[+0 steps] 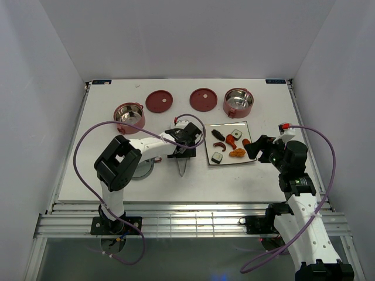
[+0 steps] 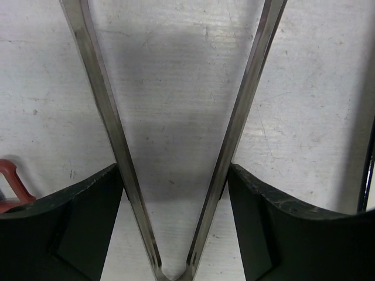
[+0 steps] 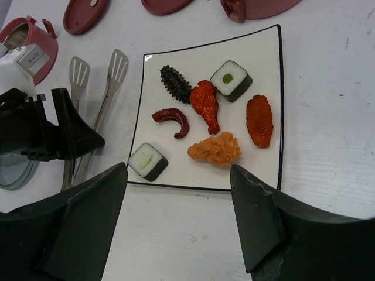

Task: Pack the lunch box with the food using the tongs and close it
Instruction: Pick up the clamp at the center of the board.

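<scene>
The silver tongs (image 1: 183, 167) lie on the table left of the white plate, joined end toward me. My left gripper (image 1: 186, 152) straddles them near that end; in the left wrist view both fingers (image 2: 88, 222) press the outsides of the tongs' two arms (image 2: 246, 99), left gripper (image 2: 174, 170). The food (image 3: 215, 149) lies on the plate (image 3: 263, 64): nugget, red drumstick, orange wing, curved sausage (image 3: 173, 120), dark stick and two rice cubes. My right gripper (image 3: 179, 170) hovers open and empty at the plate's right edge. Two lunch box bowls (image 1: 129, 115) (image 1: 238, 101) stand open at the back.
Two dark-red disc lids (image 1: 159, 100) (image 1: 203, 99) lie between the bowls at the back. The grey round cover (image 1: 143, 170) sits under the left arm's forearm. White walls close in the table on three sides.
</scene>
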`<state>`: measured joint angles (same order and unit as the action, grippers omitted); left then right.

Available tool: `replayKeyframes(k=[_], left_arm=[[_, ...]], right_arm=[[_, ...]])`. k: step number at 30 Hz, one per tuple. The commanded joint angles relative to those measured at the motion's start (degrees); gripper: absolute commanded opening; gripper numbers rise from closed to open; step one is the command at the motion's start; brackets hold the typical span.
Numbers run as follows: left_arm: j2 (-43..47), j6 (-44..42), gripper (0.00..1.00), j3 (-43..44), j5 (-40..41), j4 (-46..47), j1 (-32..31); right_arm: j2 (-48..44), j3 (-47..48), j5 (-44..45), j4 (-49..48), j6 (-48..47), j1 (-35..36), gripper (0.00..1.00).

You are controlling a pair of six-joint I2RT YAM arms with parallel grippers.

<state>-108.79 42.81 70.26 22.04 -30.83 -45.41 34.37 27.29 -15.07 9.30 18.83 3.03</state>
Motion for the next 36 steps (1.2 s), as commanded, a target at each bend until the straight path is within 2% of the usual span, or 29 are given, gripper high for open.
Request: replayKeyframes(k=[1, 8, 14, 17, 19, 26, 30, 36], left_arm=[[-2.38, -1.06, 0.81, 0.84, 0.81, 1.3, 0.23], [-2.48, -2.11, 0.8, -0.12, -2.0, 4.02, 1.73], [-2.12, -2.29, 0.75, -1.35, -2.53, 5.08, 1.81], [-1.95, -2.46, 0.69, -1.7, -2.88, 4.81, 1.9], [-0.73, -2.64, 0.65, -1.44, -3.32, 3.41, 1.73], [7.97, -6.33, 0.65, 6.28, -0.77, -8.0, 0.76], [10.62, -9.75, 0.65, 10.42, -2.61, -13.98, 0.67], [14.83, -13.01, 0.64, 11.13, -5.87, -15.93, 0.76]], right_arm=[[-0.18, 0.13, 0.66, -1.57, -1.08, -0.04, 0.76], [-0.09, 0.49, 0.83, -1.39, -1.25, -0.04, 0.77], [0.08, 0.4, 0.74, -1.39, -1.08, -0.04, 0.76], [-0.09, 0.31, 0.66, -1.39, -0.81, -0.04, 0.76], [-0.36, 0.4, 0.48, -1.3, -0.72, -0.04, 0.76], [-1.06, 0.57, 0.04, -0.86, -0.46, -0.04, 0.76], [-1.94, -0.92, -1.45, -0.6, -1.16, -0.04, 0.76], [-4.4, -4.08, -4.61, -0.77, -1.34, -0.04, 0.76]])
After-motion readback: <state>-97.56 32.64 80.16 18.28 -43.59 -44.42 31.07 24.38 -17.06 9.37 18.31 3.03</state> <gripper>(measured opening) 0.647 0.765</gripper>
